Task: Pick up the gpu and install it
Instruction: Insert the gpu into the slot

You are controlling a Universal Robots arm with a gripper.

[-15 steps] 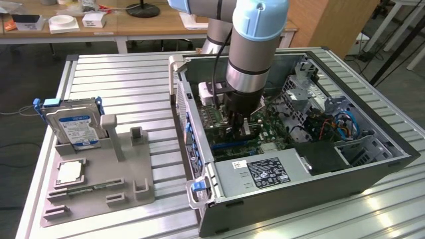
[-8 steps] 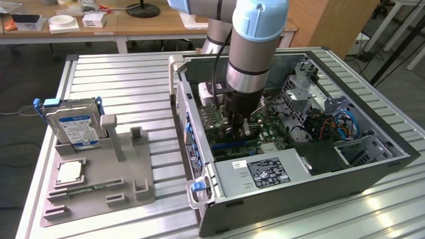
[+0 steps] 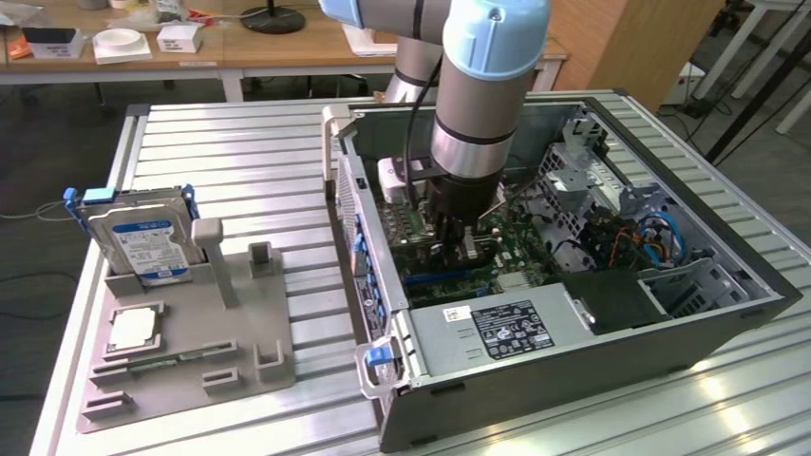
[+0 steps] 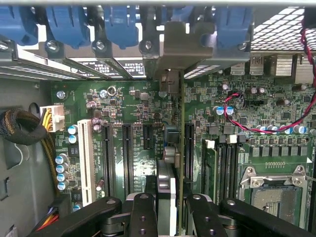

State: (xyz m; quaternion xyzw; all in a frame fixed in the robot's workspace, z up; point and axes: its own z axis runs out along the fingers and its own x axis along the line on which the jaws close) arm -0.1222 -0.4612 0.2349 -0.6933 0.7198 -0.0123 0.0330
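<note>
Your claw (image 3: 454,226) is closed narrowly on the gpu (image 4: 168,182), a thin, flat, dark grey-green expansion card with a metal bracket. It holds the card upright on edge inside the open black computer case (image 3: 709,323) on the ribbed metal tabletop (image 3: 228,171). Pickup is done. The card stands along a slot of the green motherboard (image 4: 133,98); you can't tell whether it is fully seated.

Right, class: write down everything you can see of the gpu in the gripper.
The gpu is a thin green board, edge-on in the wrist view, with a silvery block on one face and a grey metal bracket at its far end by the rear slots of the case. It stands upright over the motherboard; the gripper has its jaws shut on both faces. Whether it is seated in a slot cannot be told.
</note>
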